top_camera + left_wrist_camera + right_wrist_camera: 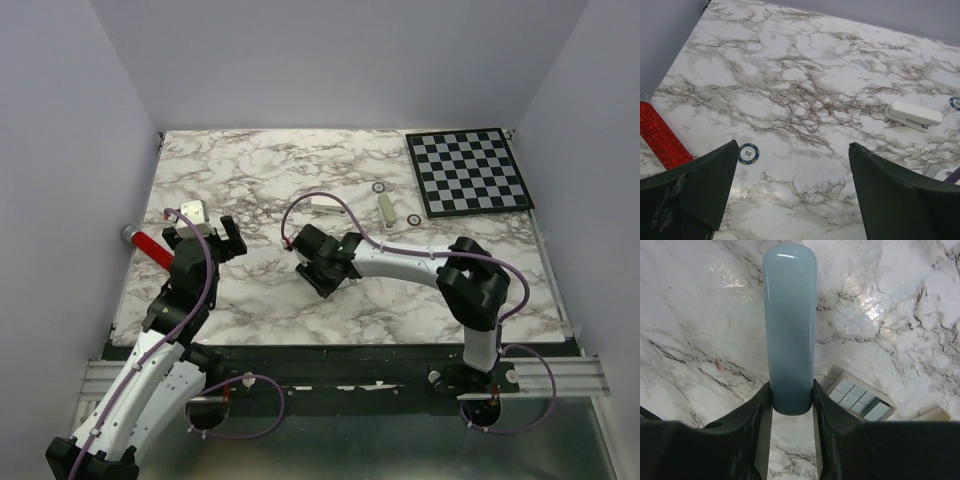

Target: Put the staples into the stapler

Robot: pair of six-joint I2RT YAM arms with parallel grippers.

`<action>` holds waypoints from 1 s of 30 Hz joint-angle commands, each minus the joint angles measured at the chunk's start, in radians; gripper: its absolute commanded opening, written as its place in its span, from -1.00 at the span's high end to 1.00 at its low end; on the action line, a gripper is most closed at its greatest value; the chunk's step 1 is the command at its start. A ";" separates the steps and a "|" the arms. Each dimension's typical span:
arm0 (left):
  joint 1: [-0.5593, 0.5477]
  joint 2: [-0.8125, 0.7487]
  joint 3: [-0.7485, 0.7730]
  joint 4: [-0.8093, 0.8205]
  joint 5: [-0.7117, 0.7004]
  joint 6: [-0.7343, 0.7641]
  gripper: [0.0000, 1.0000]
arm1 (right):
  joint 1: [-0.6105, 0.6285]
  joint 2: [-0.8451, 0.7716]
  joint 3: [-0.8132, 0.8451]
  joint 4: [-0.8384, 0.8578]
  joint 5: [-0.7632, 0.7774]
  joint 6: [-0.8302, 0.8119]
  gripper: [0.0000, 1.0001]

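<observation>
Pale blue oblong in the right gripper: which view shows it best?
Right wrist: the pale blue oblong stands mid-frame, clamped in the right gripper. Top external hides it under that gripper; left wrist misses it.

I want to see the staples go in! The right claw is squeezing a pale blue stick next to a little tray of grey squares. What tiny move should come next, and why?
Probably set the pale blue bar down on bare marble. The right gripper is full, so it cannot take the grey staples beside it, and the open left gripper is off to the side.
</observation>
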 commanded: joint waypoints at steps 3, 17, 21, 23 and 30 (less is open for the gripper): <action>0.007 -0.004 -0.012 0.013 -0.009 0.002 -0.97 | 0.006 0.003 0.014 -0.040 0.032 0.002 0.60; 0.011 -0.006 -0.012 0.016 -0.008 -0.004 -0.97 | -0.198 -0.072 0.251 -0.204 0.092 0.021 0.59; 0.014 -0.007 -0.013 0.017 -0.005 -0.008 -0.97 | -0.327 -0.052 0.266 -0.224 0.105 0.056 0.59; 0.016 -0.006 -0.013 0.019 -0.003 -0.009 -0.97 | -0.391 -0.032 0.274 -0.224 0.111 0.064 0.59; 0.020 -0.007 -0.012 0.017 0.000 -0.011 -0.97 | -0.480 0.077 0.326 -0.218 0.063 0.077 0.59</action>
